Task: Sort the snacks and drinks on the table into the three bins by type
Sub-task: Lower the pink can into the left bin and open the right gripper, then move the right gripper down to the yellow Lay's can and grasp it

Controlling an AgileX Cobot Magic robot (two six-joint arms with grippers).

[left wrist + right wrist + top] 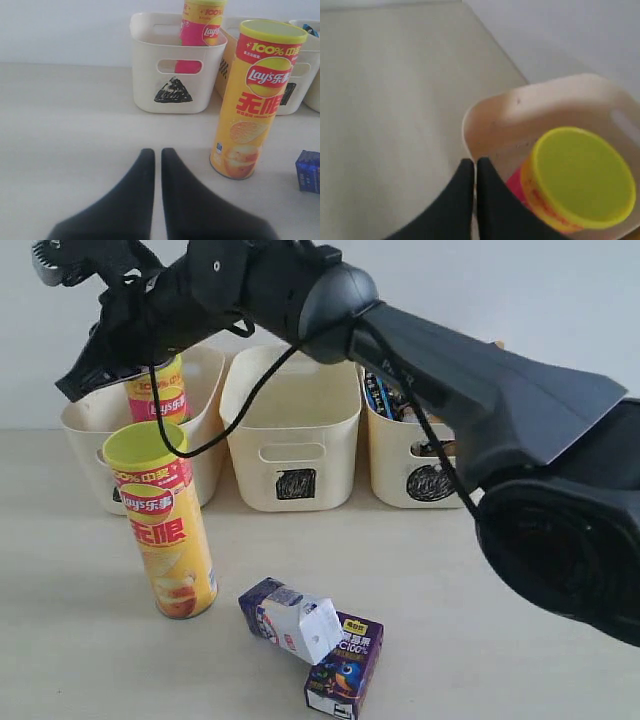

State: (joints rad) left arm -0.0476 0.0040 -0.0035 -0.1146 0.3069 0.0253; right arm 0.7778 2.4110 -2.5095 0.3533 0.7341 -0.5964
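- The table [60,640] is pale and carries everything in the scene.
- In the exterior view the right arm [480,390] reaches from 3 o'clock across to 10 o'clock, above the bins.
- Three cream bins stand in a row at the table's 12 o'clock side. The triangle bin [150,70] is toward 10 o'clock, the square bin [300,420] is in the middle, and the circle bin [395,465] is toward 2 o'clock.
- The yellow chip can [170,530] stands upright on the table at the triangle bin's 6 o'clock, lime lid on.
- The pink-red chip can [158,390] stands inside the triangle bin.
- A blue-black foil bag [380,395] sticks up out of the circle bin.
- The gable-top carton [290,620] lies on its side at the yellow can's 4 o'clock.
- The dark purple juice box [345,665] lies touching the carton, at its 4 o'clock.
- The right gripper [474,162] is closed on nothing, over the triangle bin's rim and just beside the pink-red can.
- The left gripper [157,152] is closed and empty, well above the table.
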